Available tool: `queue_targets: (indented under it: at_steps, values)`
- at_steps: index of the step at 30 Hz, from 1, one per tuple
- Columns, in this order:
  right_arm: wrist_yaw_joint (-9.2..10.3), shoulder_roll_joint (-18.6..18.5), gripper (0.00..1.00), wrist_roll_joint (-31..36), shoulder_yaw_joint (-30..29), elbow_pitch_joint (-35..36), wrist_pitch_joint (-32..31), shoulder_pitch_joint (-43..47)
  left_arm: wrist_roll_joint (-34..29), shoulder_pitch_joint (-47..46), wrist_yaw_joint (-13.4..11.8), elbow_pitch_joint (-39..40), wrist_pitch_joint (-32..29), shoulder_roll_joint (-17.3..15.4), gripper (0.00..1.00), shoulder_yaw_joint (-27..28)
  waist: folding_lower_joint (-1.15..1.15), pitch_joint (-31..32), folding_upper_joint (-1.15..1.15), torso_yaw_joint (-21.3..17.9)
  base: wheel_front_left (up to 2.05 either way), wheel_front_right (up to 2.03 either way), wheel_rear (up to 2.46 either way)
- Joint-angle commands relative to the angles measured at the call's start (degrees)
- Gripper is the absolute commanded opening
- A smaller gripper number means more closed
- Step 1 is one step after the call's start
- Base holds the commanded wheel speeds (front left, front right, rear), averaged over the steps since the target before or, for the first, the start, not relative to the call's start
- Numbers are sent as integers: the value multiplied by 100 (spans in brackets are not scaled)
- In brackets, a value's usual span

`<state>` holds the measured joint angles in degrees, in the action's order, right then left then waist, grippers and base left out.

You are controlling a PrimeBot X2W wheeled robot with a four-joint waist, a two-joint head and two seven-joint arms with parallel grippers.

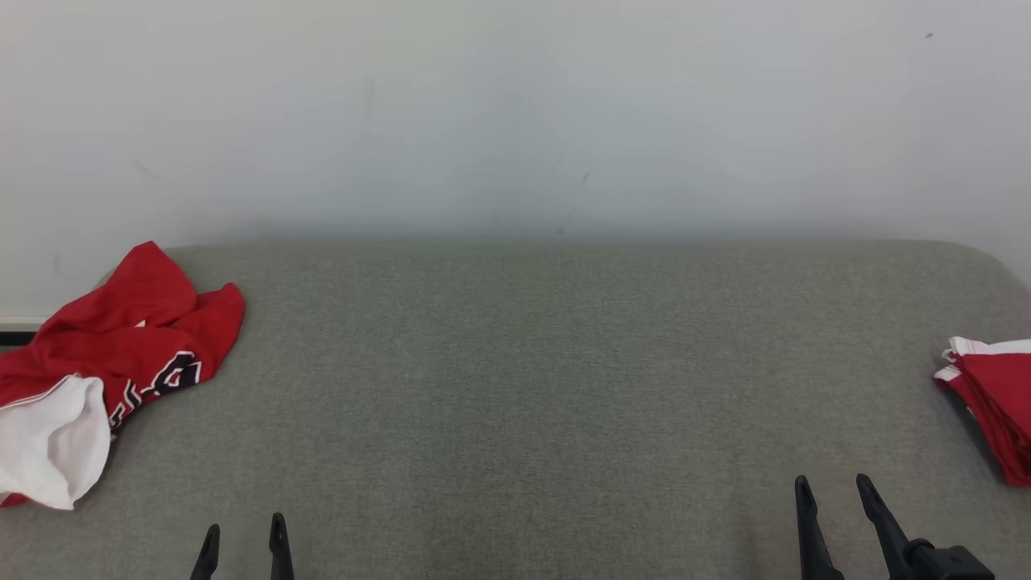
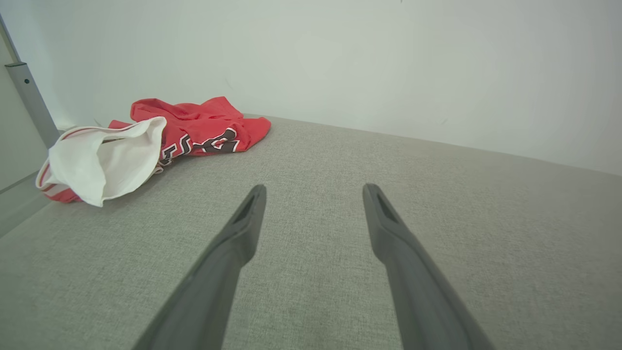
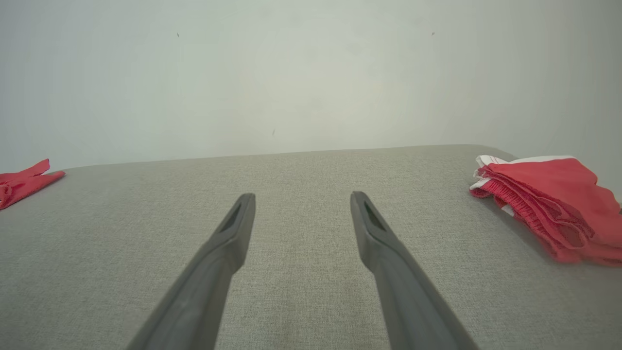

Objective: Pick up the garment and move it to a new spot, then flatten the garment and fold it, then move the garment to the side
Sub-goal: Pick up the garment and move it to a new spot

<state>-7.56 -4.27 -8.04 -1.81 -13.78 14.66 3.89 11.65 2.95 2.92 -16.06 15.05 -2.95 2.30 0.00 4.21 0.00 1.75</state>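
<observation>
A crumpled red garment (image 1: 121,338) with black and white lettering and a white inner part lies at the far left of the grey fabric surface (image 1: 532,387). The left wrist view has the same garment (image 2: 194,129) ahead and to the left. My left gripper (image 1: 244,534) stands open near the front edge, slightly to the right of the garment, touching nothing. In its own wrist view the left gripper (image 2: 315,190) holds nothing between its fingers. My right gripper (image 1: 834,483) is open at the lower right, and the right gripper (image 3: 302,197) is empty in its own view too.
A folded stack of red and white cloth (image 1: 995,403) lies at the right edge of the surface, also as folded cloth (image 3: 549,204) in the right wrist view. A pale wall (image 1: 515,113) rises behind. The surface's far right corner (image 1: 991,258) is rounded.
</observation>
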Motion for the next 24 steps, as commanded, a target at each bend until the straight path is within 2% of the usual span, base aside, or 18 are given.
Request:
queue_targets:
  at_steps: [1,16,24]
  values:
    - [17,19,100,-8,1,8,18,61,-47,3,-12,7,18,7,100,20,0,11,0,247,0,0,0]
    - [17,101,100,-39,91,-39,45,97,-218,179,31,104,17,-33,100,251,0,37,0,1672,0,0,0]
    - [17,116,100,-76,216,-116,52,53,-228,249,24,172,17,-60,100,406,0,57,0,2074,0,0,0]
